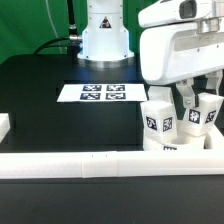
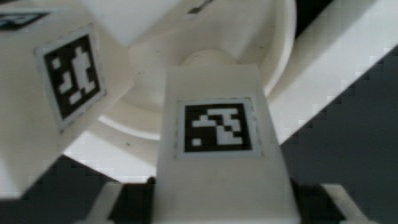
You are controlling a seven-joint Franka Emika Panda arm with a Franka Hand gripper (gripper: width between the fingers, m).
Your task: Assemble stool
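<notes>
The gripper (image 1: 193, 98) stands over the stool seat (image 1: 180, 148) at the exterior view's right, its fingers closed on a tagged leg (image 2: 221, 140) held upright, apparently so the leg can be seated into the disc below. A second leg (image 1: 158, 120) stands already on the seat, just beside it. No containers appear; only the white rail (image 1: 100, 163) along the front and the marker board (image 1: 92, 93) well apart.
</notes>
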